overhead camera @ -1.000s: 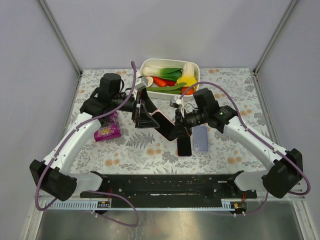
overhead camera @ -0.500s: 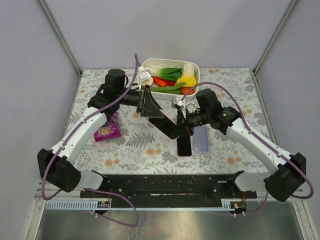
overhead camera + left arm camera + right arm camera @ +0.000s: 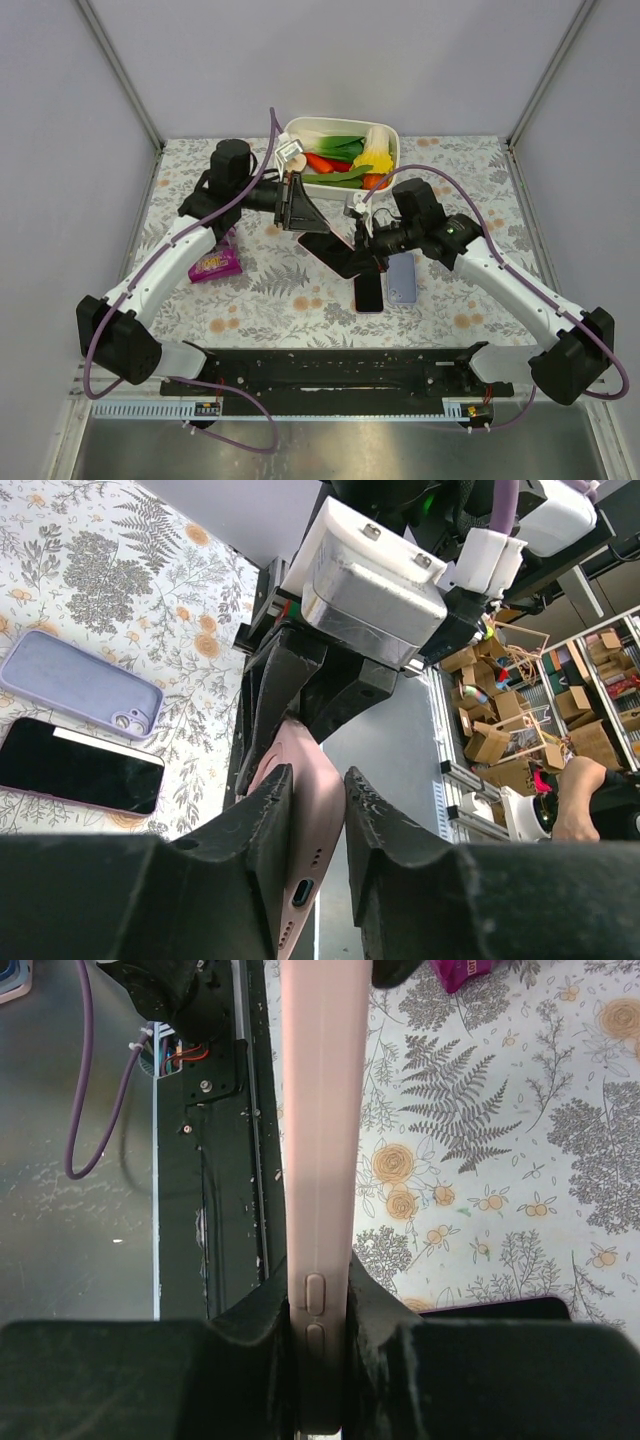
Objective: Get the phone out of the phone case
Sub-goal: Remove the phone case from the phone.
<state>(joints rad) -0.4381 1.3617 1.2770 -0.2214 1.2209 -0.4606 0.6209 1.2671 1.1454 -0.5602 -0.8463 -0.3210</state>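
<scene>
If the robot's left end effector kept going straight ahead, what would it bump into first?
Probably the right end effector. The left end effector is shut on one end of the pink phone case, and the right one grips the far end straight ahead.

The pink phone case looks smooth and matt. The left tool has rough black plastic fingers. The black phone on the flowery worktop has a shiny, glassy face.

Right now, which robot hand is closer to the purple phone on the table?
Right. The right gripper is just beside the purple phone; the left gripper is farther, across the pink phone both grip.
</scene>
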